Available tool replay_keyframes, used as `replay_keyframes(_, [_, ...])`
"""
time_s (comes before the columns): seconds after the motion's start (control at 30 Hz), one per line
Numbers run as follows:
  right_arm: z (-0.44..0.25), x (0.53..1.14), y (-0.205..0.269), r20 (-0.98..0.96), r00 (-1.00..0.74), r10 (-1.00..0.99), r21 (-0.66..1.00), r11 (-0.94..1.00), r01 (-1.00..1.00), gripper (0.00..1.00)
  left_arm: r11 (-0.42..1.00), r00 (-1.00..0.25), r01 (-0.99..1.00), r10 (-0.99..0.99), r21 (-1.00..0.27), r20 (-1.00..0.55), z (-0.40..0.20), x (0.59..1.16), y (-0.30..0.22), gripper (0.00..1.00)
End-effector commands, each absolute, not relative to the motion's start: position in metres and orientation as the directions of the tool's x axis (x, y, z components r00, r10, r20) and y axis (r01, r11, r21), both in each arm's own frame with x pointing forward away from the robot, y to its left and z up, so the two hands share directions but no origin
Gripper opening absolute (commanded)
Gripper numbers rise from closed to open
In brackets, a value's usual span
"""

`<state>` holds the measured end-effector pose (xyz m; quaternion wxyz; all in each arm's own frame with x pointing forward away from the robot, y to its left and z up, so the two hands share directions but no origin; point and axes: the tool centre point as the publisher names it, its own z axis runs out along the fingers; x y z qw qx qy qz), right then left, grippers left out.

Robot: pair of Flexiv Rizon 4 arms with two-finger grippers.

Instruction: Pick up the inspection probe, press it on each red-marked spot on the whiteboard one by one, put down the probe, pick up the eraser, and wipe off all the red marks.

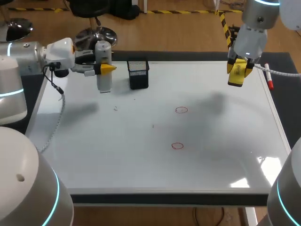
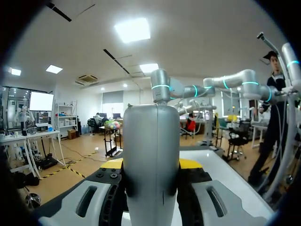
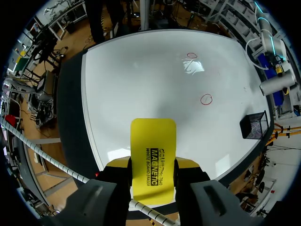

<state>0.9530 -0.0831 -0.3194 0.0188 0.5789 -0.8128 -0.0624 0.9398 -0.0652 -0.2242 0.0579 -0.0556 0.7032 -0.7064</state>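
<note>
Black capital lettering ran in three lines down the face of the yellow eraser (image 3: 153,160) — small print. The whiteboard (image 1: 141,155) carried two red circles (image 1: 181,110) — hand-drawn marks.

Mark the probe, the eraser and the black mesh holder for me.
inspection probe (image 1: 104,81), head view, lower part of its grey body.
eraser (image 3: 153,157), right wrist view, its yellow face.
black mesh holder (image 1: 138,76), head view, front wall.

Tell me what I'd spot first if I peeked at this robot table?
Probably the bright yellow eraser pinched in the right gripper, above the far right corner of the whiteboard. Next comes the grey probe, held upright by the left gripper at the far left. There are also two red circles drawn near the middle.
</note>
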Motion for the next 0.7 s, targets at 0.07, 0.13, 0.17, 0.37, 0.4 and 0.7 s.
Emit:
replay_keyframes(0.07, [-0.3184, 0.9526, -0.0842, -0.041, -0.327, -0.944, 0.121, 0.32, -0.94, 0.0, -0.019, -0.972, 0.005, -0.236, -1.0, -0.001, -0.2249, 0.935, -0.0602, 0.0])
replay_keyframes(0.13, [-0.3184, 0.9526, -0.0842, -0.041, -0.327, -0.944, 0.121, 0.32, -0.94, 0.0, -0.024, -0.97, 0.005, -0.242, -1.0, 0.001, -0.2255, 0.9347, -0.0595, 0.0])
replay_keyframes(0.17, [-0.3184, 0.9526, -0.0842, -0.041, -0.327, -0.944, 0.121, 0.32, -0.94, 0.0, -0.026, -0.97, 0.005, -0.243, -1.0, 0.001, -0.2257, 0.9346, -0.0594, 0.0])
replay_keyframes(0.37, [-0.3184, 0.9526, -0.0842, -0.041, -0.327, -0.944, 0.121, 0.32, -0.94, 0.0, -0.034, -0.969, 0.006, -0.245, -0.999, 0.003, -0.2268, 0.9335, -0.0621, 0.0])
replay_keyframes(0.4, [-0.3184, 0.9526, -0.0842, -0.041, -0.327, -0.944, 0.121, 0.32, -0.94, 0.0, -0.037, -0.967, 0.006, -0.254, -0.999, 0.003, -0.2268, 0.9333, -0.0624, 0.0])
replay_keyframes(0.7, [-0.3184, 0.9526, -0.0842, -0.041, -0.327, -0.944, 0.121, 0.32, -0.94, 0.0, -0.037, -0.967, 0.006, -0.254, -0.999, 0.003, -0.2268, 0.9333, -0.0624, 0.0])
